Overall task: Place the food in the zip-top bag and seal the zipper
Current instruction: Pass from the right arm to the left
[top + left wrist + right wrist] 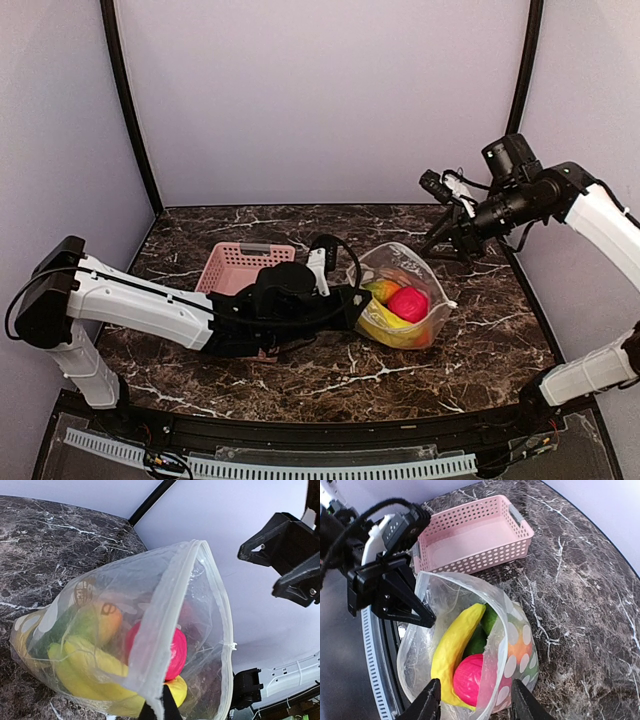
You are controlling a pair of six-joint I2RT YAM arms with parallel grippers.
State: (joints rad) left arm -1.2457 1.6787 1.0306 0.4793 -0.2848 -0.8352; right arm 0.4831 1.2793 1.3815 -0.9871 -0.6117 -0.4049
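One zip-top bag [405, 262] lay on the bench [480, 340], at three o'clock from the single pink basket [240, 265]. Three pieces of food could be counted through its dotted plastic: one yellow banana [455, 645], one magenta-red piece [467, 680] and one green-and-orange mango. Two grippers were in frame: the left gripper [358, 308] and the right gripper [435, 243].

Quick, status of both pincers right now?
The left pincer is closed on the rim of the bag.
The right pincer is open, holding nothing, above the bag's mouth.
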